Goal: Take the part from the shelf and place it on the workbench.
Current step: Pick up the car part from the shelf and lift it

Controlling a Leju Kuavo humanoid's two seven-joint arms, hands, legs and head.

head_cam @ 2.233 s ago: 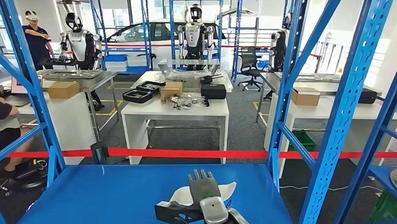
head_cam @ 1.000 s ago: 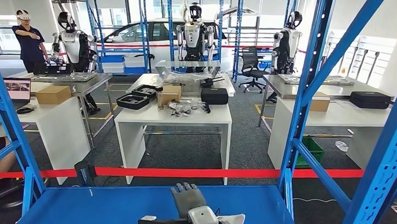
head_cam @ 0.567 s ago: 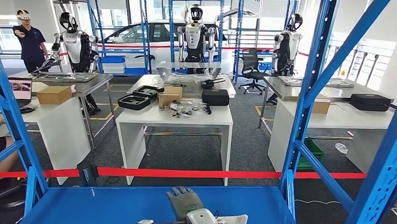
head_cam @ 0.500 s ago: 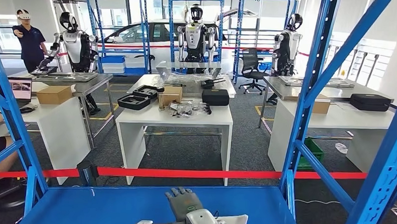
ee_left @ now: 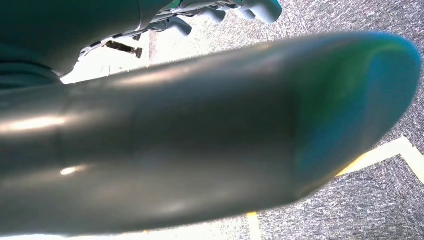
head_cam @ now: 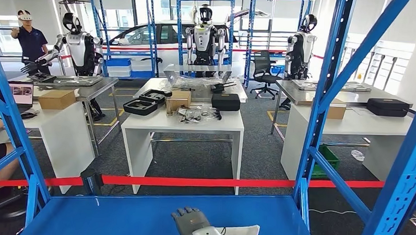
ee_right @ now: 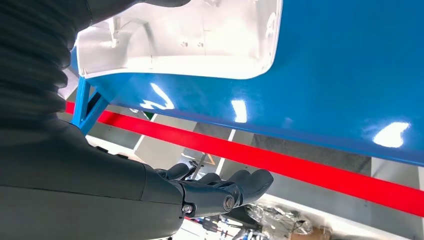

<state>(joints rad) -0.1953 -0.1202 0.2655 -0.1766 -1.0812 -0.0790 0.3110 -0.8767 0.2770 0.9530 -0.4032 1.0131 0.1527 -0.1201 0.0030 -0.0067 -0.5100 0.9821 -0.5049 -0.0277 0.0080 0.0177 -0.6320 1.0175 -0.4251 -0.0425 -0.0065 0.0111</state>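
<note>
Part: white part lies on the blue shelf, at 3 o'clock beside the right hand.
Fingers: extended, grasping nothing visible.
Left hand: cannot tell.
Risk: a shallow grip could let the part slide off.

robot hand: fingers extended, together | white part: on blue shelf | red tape: beyond

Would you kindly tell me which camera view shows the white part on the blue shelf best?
The right wrist view: the white part appears large, its moulded surface visible, lying on the blue shelf. The head view catches a small piece beside the right hand. The left wrist view faces the floor.
</note>
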